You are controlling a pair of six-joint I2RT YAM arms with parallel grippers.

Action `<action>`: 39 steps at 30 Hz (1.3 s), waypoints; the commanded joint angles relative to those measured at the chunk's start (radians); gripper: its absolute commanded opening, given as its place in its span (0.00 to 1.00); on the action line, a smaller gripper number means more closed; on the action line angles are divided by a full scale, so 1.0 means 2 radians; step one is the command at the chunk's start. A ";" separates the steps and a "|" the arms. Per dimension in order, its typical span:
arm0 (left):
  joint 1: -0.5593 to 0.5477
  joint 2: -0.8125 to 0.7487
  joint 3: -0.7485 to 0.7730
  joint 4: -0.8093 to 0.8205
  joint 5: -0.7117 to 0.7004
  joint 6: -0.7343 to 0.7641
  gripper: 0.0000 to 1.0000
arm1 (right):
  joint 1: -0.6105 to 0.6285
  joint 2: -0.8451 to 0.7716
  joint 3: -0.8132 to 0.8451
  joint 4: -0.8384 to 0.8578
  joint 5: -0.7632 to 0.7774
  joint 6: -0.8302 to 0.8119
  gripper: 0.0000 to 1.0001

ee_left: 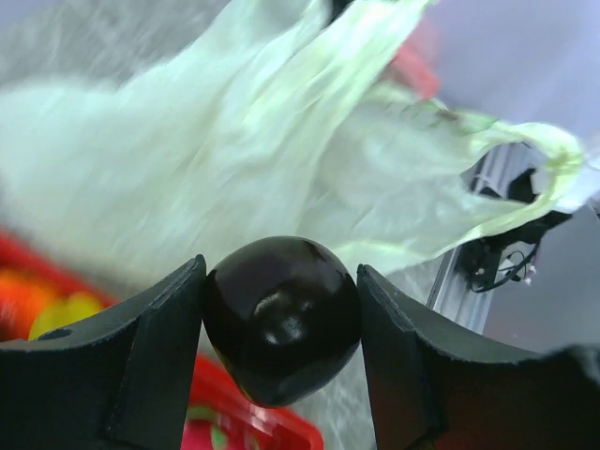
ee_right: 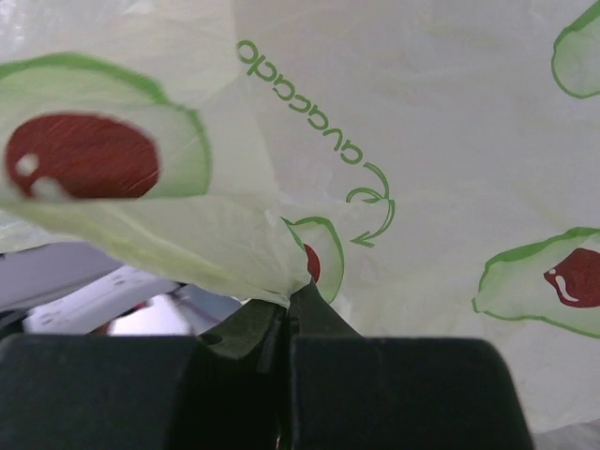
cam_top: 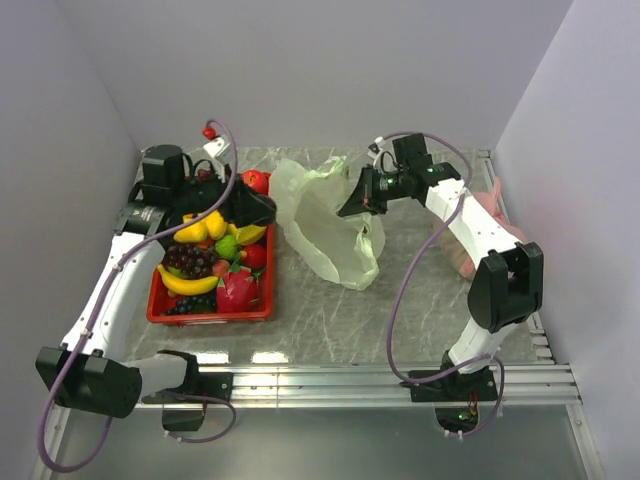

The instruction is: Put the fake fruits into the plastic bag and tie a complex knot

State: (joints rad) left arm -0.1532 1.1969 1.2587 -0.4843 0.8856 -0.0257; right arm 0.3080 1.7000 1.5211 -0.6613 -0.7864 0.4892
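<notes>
My left hand (ee_left: 281,286) is clamped on a dark fruit (ee_left: 281,328), arm stretched forward. My right hand (ee_right: 287,314) pinches the bag (ee_right: 431,131), arm bent inward.

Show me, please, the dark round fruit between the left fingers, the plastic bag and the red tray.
dark round fruit (ee_left: 281,328), left wrist view, its glossy front.
plastic bag (cam_top: 316,220), top external view, its crumpled middle.
red tray (cam_top: 215,317), top external view, its near wall.

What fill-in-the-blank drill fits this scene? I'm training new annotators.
1. The left gripper holds a dark ____.
2. The right gripper pinches the ____.
3. The other fruits lie in a ____ tray.
Missing: fruit; bag; red.
</notes>
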 commanded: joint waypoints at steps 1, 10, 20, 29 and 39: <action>-0.049 0.008 0.033 0.092 0.031 -0.046 0.51 | 0.002 -0.003 -0.023 0.066 -0.094 0.090 0.00; -0.145 0.039 0.072 0.117 -0.013 -0.026 0.51 | -0.008 -0.015 -0.089 0.123 -0.115 0.224 0.00; -0.232 0.050 0.083 0.092 -0.032 0.052 0.52 | -0.057 -0.022 -0.110 0.098 -0.063 0.233 0.00; -0.298 0.082 -0.006 0.213 -0.133 0.091 0.53 | -0.057 -0.023 -0.123 0.109 -0.059 0.245 0.00; -0.311 0.196 0.012 0.300 -0.245 0.065 0.56 | -0.056 -0.016 -0.132 0.114 -0.059 0.251 0.00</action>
State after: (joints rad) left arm -0.7700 1.5505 1.2255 0.0299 0.4873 0.1089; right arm 0.1917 1.6890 1.2617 -0.4564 -0.9012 0.9798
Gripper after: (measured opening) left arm 0.647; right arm 0.007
